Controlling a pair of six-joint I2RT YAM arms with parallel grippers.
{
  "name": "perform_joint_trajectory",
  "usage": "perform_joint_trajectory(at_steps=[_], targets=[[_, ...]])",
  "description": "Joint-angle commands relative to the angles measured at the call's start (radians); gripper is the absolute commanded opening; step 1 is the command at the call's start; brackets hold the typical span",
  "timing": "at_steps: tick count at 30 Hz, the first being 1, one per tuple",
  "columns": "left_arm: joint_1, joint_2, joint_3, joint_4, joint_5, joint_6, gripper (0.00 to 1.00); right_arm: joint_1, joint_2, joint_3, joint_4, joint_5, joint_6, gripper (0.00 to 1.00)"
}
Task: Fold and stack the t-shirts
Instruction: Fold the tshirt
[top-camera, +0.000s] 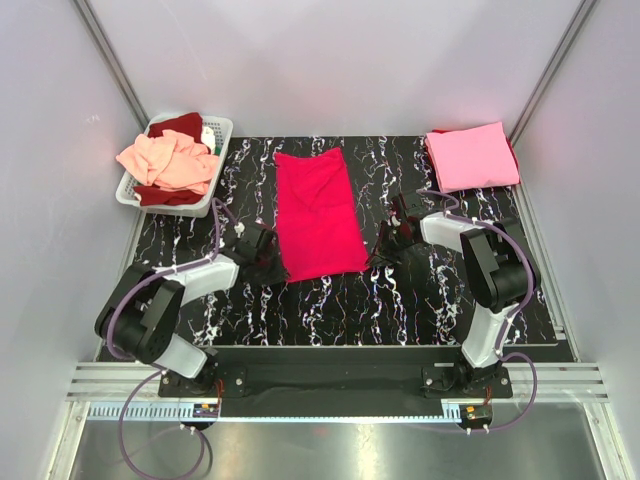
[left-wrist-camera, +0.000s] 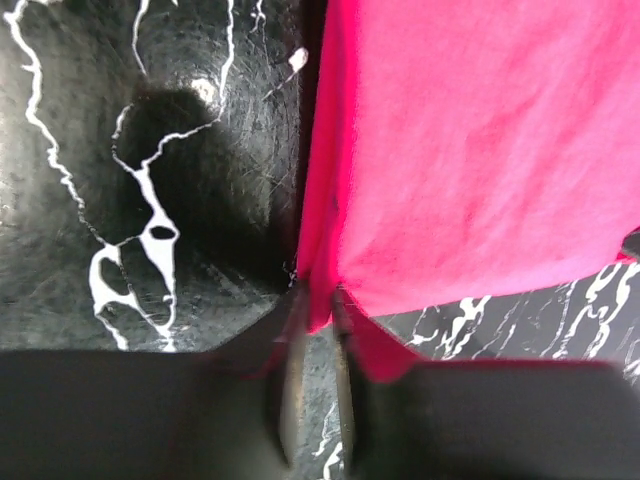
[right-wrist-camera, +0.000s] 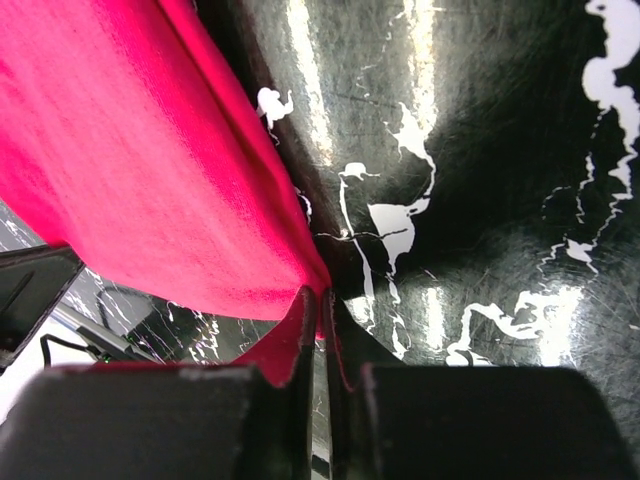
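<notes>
Left gripper (left-wrist-camera: 318, 330) and right gripper (right-wrist-camera: 322, 330) both clamped tight on near corners of bright crimson-red cloth t-shirt (top-camera: 318, 212) (long narrow fold, mid-table).

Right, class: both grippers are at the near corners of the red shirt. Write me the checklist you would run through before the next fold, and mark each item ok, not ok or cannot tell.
1. Left gripper shut on the red shirt, near left corner: ok.
2. Right gripper shut on the near right corner: ok.
3. Shirt lies as a flat strip, no big wrinkles: ok.
4. Table beside and beyond the shirt free of other cloth: ok.
5. Both layers of cloth caught in each pinch: cannot tell.
6. Pink shirt folded at the far right, ready to stack on: ok.
</notes>
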Motion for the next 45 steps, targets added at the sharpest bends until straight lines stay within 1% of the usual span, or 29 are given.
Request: perform_joint_trajectory(at_steps=[1, 2, 5, 6, 7, 8, 10, 13, 15, 16, 17, 19, 20, 22, 23, 24, 25, 27, 28, 29, 31, 32, 34, 36, 39, 40, 45], targets=[[-0.020, 0.037, 0.013, 0.001, -0.043, 0.000, 0.10, 0.007, 0.009, 0.018, 0.034, -0.005, -0.016, 0.03], [-0.024, 0.041, 0.027, 0.000, -0.046, 0.000, 0.00, 0.006, 0.008, 0.018, 0.034, -0.008, -0.017, 0.01], [-0.055, 0.040, 0.074, -0.054, -0.083, -0.002, 0.00, 0.006, -0.007, 0.007, 0.034, -0.014, -0.014, 0.00], [-0.081, 0.034, 0.085, -0.075, -0.106, -0.003, 0.00, 0.006, -0.014, 0.000, 0.034, -0.014, -0.014, 0.00], [-0.096, 0.011, 0.094, -0.127, -0.123, -0.008, 0.00, 0.007, -0.028, -0.008, 0.035, -0.012, -0.013, 0.00], [-0.112, -0.006, 0.109, -0.152, -0.153, -0.011, 0.00, 0.006, -0.062, -0.032, 0.034, -0.012, -0.013, 0.00], [-0.156, -0.058, 0.113, -0.212, -0.171, -0.017, 0.00, 0.006, -0.105, -0.062, 0.028, -0.008, -0.011, 0.00], [-0.213, -0.133, 0.107, -0.293, -0.194, -0.049, 0.00, 0.006, -0.220, -0.132, -0.004, 0.000, -0.005, 0.00], [-0.262, -0.182, 0.082, -0.319, -0.204, -0.075, 0.00, 0.006, -0.332, -0.195, -0.036, 0.003, 0.013, 0.00], [-0.279, -0.236, 0.070, -0.344, -0.207, -0.088, 0.00, 0.006, -0.372, -0.219, -0.047, 0.004, 0.022, 0.00], [-0.296, -0.262, 0.053, -0.364, -0.229, -0.101, 0.00, 0.007, -0.457, -0.265, -0.058, 0.000, 0.033, 0.00], [-0.349, -0.338, 0.041, -0.428, -0.253, -0.137, 0.00, 0.010, -0.549, -0.313, -0.092, -0.011, 0.056, 0.00], [-0.366, -0.363, 0.028, -0.446, -0.266, -0.144, 0.00, 0.012, -0.638, -0.347, -0.109, -0.015, 0.062, 0.00], [-0.415, -0.440, 0.018, -0.494, -0.270, -0.184, 0.00, 0.017, -0.726, -0.378, -0.161, -0.029, 0.087, 0.00], [-0.432, -0.466, 0.010, -0.512, -0.276, -0.201, 0.00, 0.026, -0.810, -0.404, -0.176, -0.037, 0.098, 0.00], [-0.463, -0.488, 0.005, -0.531, -0.273, -0.242, 0.00, 0.030, -0.852, -0.416, -0.208, -0.043, 0.123, 0.00], [-0.475, -0.530, 0.002, -0.542, -0.267, -0.252, 0.00, 0.033, -0.922, -0.433, -0.228, -0.051, 0.134, 0.00], [-0.516, -0.566, 0.002, -0.559, -0.260, -0.295, 0.00, 0.053, -0.991, -0.442, -0.292, -0.052, 0.163, 0.00], [-0.530, -0.592, 0.008, -0.578, -0.258, -0.307, 0.00, 0.058, -1.051, -0.445, -0.316, -0.051, 0.170, 0.00], [-0.555, -0.603, 0.028, -0.586, -0.257, -0.322, 0.00, 0.061, -1.080, -0.444, -0.367, -0.046, 0.174, 0.00], [-0.576, -0.617, 0.077, -0.635, -0.270, -0.345, 0.00, 0.063, -1.154, -0.430, -0.409, -0.040, 0.190, 0.00], [-0.589, -0.618, 0.096, -0.649, -0.282, -0.350, 0.00, 0.063, -1.172, -0.419, -0.447, -0.032, 0.197, 0.00], [-0.589, -0.608, 0.132, -0.684, -0.284, -0.339, 0.00, 0.063, -1.202, -0.375, -0.472, -0.012, 0.208, 0.00], [-0.589, -0.578, 0.198, -0.718, -0.295, -0.315, 0.00, 0.064, -1.196, -0.333, -0.500, 0.014, 0.202, 0.00], [-0.586, -0.517, 0.292, -0.764, -0.336, -0.277, 0.00, 0.063, -1.139, -0.249, -0.517, 0.082, 0.171, 0.00], [-0.578, -0.500, 0.336, -0.776, -0.341, -0.269, 0.00, 0.063, -1.098, -0.206, -0.524, 0.099, 0.161, 0.00], [-0.488, -0.407, 0.435, -0.778, -0.283, -0.175, 0.00, 0.063, -0.963, -0.064, -0.549, 0.221, 0.115, 0.00]])
